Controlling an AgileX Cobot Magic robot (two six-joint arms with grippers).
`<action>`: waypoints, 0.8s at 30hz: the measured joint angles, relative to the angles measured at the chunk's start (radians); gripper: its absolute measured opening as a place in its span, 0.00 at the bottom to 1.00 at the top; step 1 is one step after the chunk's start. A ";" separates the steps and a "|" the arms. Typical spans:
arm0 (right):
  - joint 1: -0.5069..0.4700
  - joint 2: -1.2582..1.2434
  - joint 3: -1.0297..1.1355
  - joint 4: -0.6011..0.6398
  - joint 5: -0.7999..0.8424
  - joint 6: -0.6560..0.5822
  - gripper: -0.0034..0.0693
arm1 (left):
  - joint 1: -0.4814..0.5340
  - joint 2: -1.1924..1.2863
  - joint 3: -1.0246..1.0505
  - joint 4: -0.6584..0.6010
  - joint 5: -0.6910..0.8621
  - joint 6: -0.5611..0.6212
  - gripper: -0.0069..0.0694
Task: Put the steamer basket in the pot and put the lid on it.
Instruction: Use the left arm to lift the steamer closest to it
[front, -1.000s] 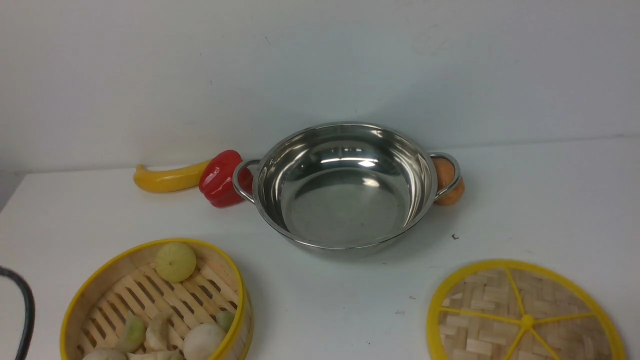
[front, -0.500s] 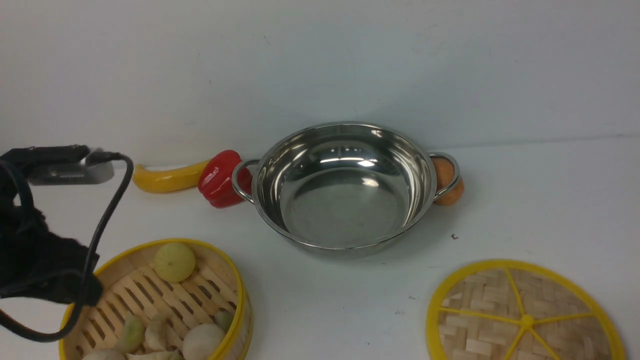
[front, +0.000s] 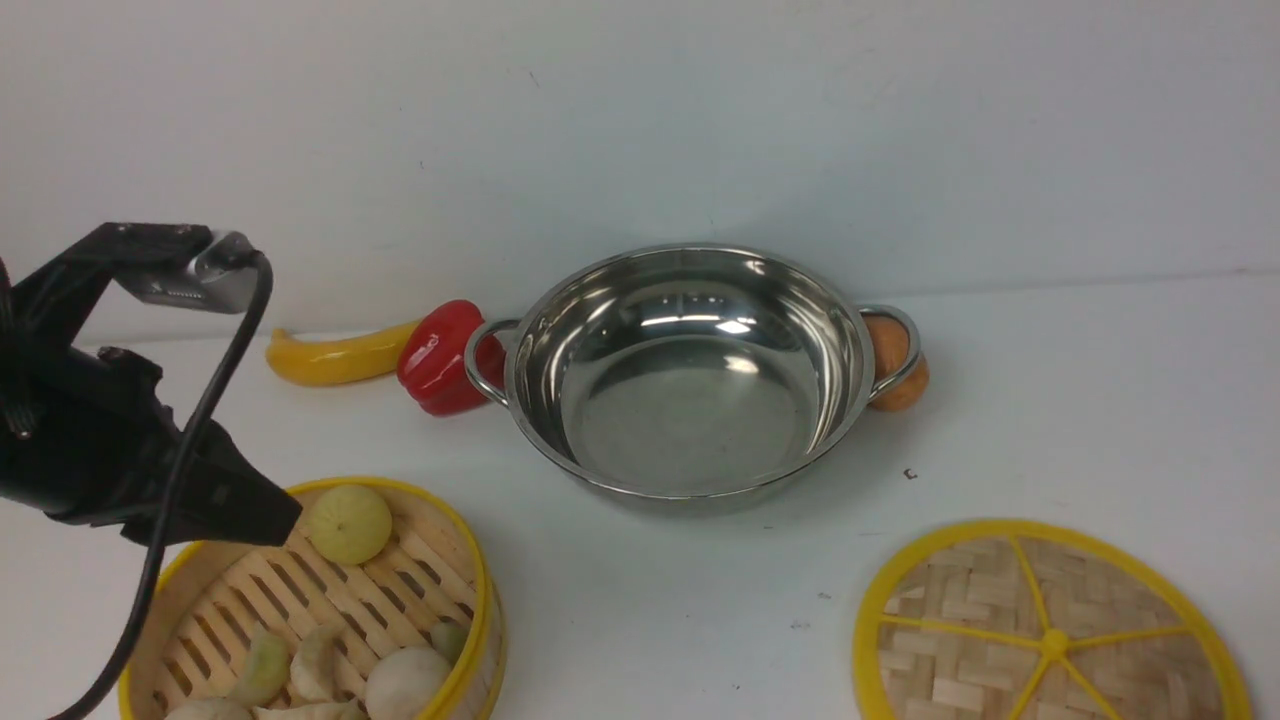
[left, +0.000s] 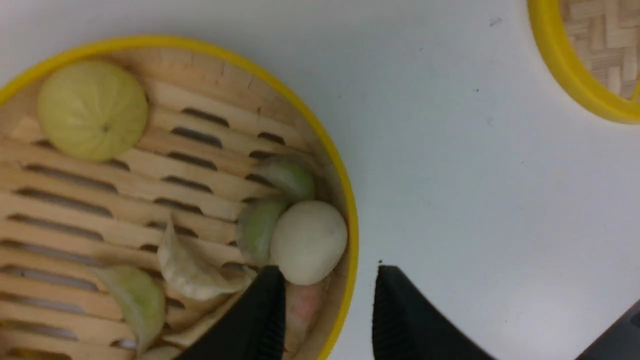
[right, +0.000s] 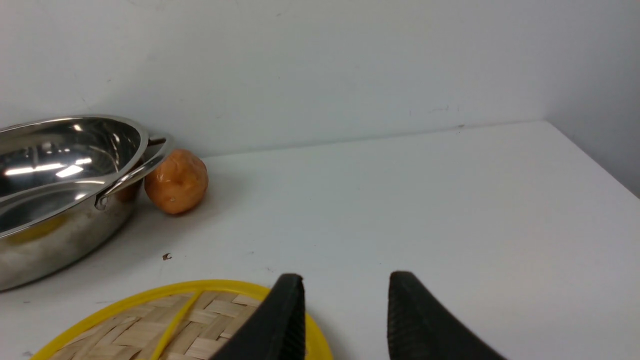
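1. White table (front: 1050, 400) against a pale wall (front: 640, 120): we see the shiny pot (front: 690, 400) standing empty at the back, the steamer basket (front: 300, 590) front left, and the lid (front: 1050, 640) lying flat front right.
2. We judge the step in hand is reaching to grip the basket's side. To do it well, we would lower one finger inside and one outside the yellow rim (left: 351, 220). We would miss the white bun (left: 308, 242) just beside the inner finger, then lift level.
3. Our left gripper (left: 330, 272) is partly open high above that rim, holding nothing; it does not touch.
4. Our right gripper (right: 346, 277) is partly open and empty, above the lid's edge.
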 joint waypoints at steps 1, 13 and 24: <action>0.000 0.000 0.000 0.000 0.000 0.000 0.39 | 0.000 -0.001 -0.008 0.002 0.000 0.015 0.41; 0.000 0.000 0.000 0.000 0.000 0.000 0.39 | 0.000 -0.005 -0.046 -0.276 -0.081 -0.095 0.41; 0.000 0.000 0.000 0.000 0.000 -0.002 0.39 | 0.000 -0.005 -0.048 -0.585 -0.004 -0.065 0.41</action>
